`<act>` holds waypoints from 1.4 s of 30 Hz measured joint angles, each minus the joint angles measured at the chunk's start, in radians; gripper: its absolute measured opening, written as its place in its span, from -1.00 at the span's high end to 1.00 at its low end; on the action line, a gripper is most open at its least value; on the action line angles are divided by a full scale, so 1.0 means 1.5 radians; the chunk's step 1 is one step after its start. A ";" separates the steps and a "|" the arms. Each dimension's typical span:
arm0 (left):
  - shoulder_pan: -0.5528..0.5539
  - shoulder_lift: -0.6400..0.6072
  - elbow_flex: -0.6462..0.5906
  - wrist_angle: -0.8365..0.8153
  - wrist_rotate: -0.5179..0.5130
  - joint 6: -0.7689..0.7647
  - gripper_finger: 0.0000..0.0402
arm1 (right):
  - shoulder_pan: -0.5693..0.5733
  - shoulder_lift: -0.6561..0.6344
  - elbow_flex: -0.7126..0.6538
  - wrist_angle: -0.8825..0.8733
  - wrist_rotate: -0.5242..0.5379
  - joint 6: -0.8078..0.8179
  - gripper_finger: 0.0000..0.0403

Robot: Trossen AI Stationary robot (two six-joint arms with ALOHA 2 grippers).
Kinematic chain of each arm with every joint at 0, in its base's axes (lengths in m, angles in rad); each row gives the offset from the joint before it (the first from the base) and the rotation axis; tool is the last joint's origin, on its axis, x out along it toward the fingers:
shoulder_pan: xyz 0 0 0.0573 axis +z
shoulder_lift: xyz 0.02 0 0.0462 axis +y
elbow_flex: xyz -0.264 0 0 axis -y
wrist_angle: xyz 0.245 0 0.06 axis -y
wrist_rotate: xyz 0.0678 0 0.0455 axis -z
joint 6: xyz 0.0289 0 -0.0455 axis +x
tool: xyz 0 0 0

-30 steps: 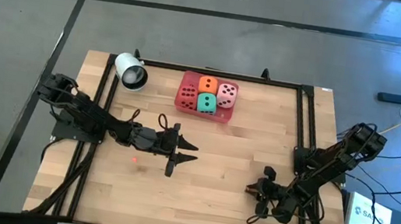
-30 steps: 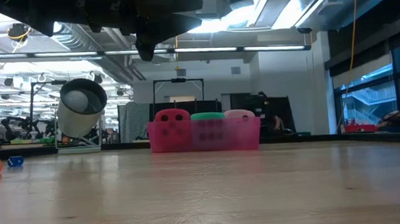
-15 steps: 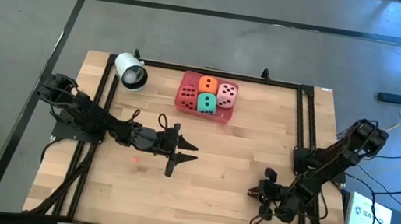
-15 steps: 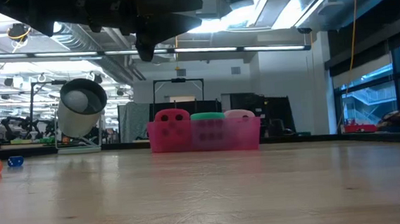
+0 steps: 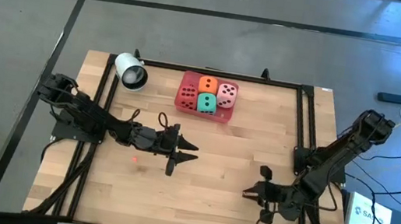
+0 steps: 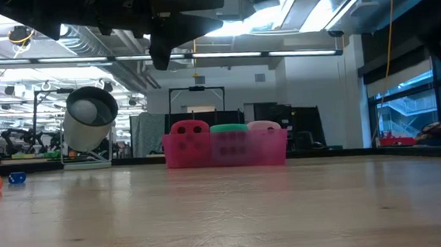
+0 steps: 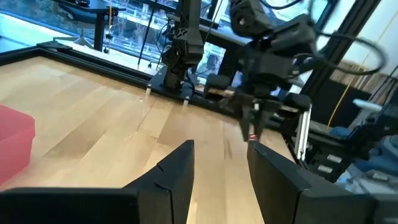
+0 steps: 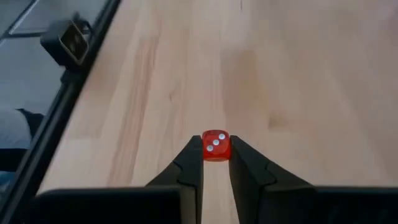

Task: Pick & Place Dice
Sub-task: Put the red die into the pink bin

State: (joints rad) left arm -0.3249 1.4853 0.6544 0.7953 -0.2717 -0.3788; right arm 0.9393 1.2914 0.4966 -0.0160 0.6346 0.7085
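Red (image 5: pixel 188 92), orange (image 5: pixel 208 84), pink (image 5: pixel 226 94) and green (image 5: pixel 207 103) dice sit together in the pink tray (image 5: pixel 182 105) at the table's far middle. My right gripper (image 5: pixel 256 192) hovers near the table's right near part, shut on a small red die (image 8: pixel 216 145) with white pips. The left wrist view also shows this die (image 7: pixel 252 135) under the right gripper. My left gripper (image 5: pixel 181 156) hangs open and level over the table's middle, holding nothing. My right gripper pinches the small red die by two opposite faces (image 8: pixel 205 149) between its fingertips. The fingers slant down from the table's right side. The die is lifted clear of the wood, with a three-pip face toward the wrist camera.
A white cup (image 5: pixel 131 71) lies on its side at the far left corner. A tiny red thing (image 5: pixel 135 159) lies on the wood near my left gripper. A black frame (image 5: pixel 304 127) borders the table. Bare wood lies between the two grippers.
My right arm has risen from the table and its wrist has rolled. Its gripper has shifted a little toward the table's left. My left arm has kept still.
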 joint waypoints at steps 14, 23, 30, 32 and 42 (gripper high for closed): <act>0.015 0.000 0.000 0.066 -0.001 0.014 0.29 | -0.103 -0.011 0.224 -0.172 0.119 -0.356 0.75; 0.055 0.052 0.012 0.078 -0.019 -0.071 0.28 | -0.200 -0.011 0.226 -0.171 0.116 -0.433 0.75; 0.103 0.186 0.128 0.075 0.079 -0.099 0.25 | -0.223 -0.012 0.215 -0.171 0.114 -0.498 0.74; 0.109 0.215 0.167 0.076 0.110 -0.102 0.22 | -0.224 -0.012 0.199 -0.175 0.118 -0.512 0.75; 0.132 0.252 0.243 0.048 0.161 -0.080 0.19 | -0.208 -0.012 0.157 -0.174 0.121 -0.516 0.75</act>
State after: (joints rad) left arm -0.1270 1.8626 1.0187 0.8665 -0.0299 -0.4993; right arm 0.6274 1.2739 0.7325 -0.2770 0.8155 -0.0658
